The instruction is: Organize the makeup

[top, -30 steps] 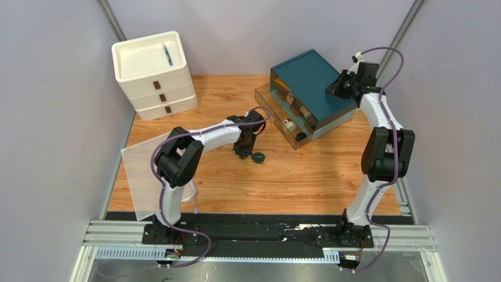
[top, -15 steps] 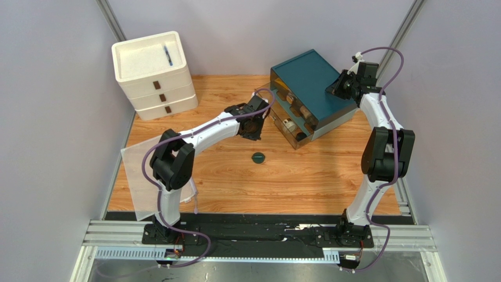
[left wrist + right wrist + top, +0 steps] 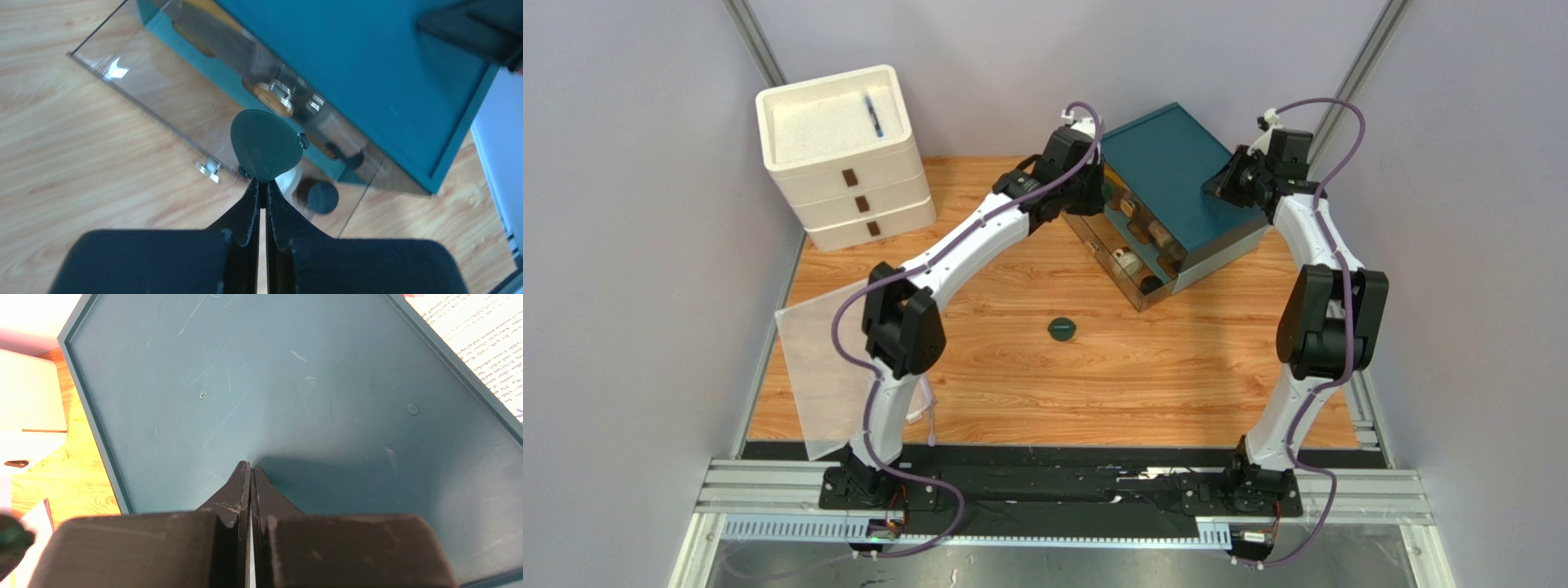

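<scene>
My left gripper [image 3: 262, 182] is shut on the edge of a dark green round compact [image 3: 265, 146] and holds it above the open clear drawer [image 3: 153, 79] of the teal box [image 3: 1173, 165]. In the top view this gripper [image 3: 1081, 184] is at the drawer's far end. Several cosmetics lie in the drawer, among them a gold-lidded jar [image 3: 273, 98] and a black jar [image 3: 322, 196]. A second dark green compact [image 3: 1060, 327] lies on the wooden table. My right gripper [image 3: 250, 470] is shut and empty, its tips on the teal box top [image 3: 294, 386].
A white three-drawer unit [image 3: 844, 159] stands at the back left with a blue pen [image 3: 874, 116] in its top tray. A clear sheet [image 3: 811, 368] lies at the left table edge. The drawer front has a small metal clasp [image 3: 209, 168].
My left gripper has risen from the table beside the lying compact and moved far and right to the drawer, with a compact in it. The right arm has not moved.
</scene>
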Robot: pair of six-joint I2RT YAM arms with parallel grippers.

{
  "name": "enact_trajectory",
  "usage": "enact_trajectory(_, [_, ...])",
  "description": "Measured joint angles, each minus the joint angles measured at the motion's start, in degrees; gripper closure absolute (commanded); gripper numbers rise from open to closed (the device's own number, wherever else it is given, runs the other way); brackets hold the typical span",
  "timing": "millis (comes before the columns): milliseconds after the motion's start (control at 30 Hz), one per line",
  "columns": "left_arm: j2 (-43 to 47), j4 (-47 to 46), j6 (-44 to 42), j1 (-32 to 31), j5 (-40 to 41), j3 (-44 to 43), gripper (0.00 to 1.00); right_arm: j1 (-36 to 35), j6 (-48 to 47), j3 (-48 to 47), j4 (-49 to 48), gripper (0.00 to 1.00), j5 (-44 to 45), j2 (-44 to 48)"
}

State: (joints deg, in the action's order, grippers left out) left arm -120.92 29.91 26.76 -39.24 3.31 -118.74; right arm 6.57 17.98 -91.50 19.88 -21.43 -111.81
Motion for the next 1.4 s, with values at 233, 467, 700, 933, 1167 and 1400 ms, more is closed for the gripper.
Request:
enact_trajectory(233, [-12.1, 0.6, 5.0, 2.5, -3.5, -10.0, 0.61, 0.0, 0.0, 0.0, 0.0, 1.00, 0.0, 0.0])
enact_trajectory(467, [-14.9, 2.0, 6.9, 3.6, -4.6, -12.3, 0.34, 0.0, 0.0, 0.0, 0.0, 1.00, 0.0, 0.0])
enact_trajectory(700, [-12.9, 0.8, 6.0, 3.4, -6.7, -8.6, 0.34, 0.0, 0.0, 0.0, 0.0, 1.00, 0.0, 0.0])
enact_trajectory(933, [3.7, 0.7, 0.8, 2.6, -6.6, 17.6, 0.34, 0.0, 0.0, 0.0, 0.0, 1.00, 0.0, 0.0])
enact_trajectory(1167, [12.2, 1.2, -1.2, -0.7, -5.6, 34.4, 0.34, 0.0, 0.0, 0.0, 0.0, 1.00, 0.0, 0.0])
enact_trajectory(1400, [11.8, 2.0, -1.5, -4.8, -4.5, 41.0, 0.35, 0.0, 0.0, 0.0, 0.0, 1.00, 0.0, 0.0])
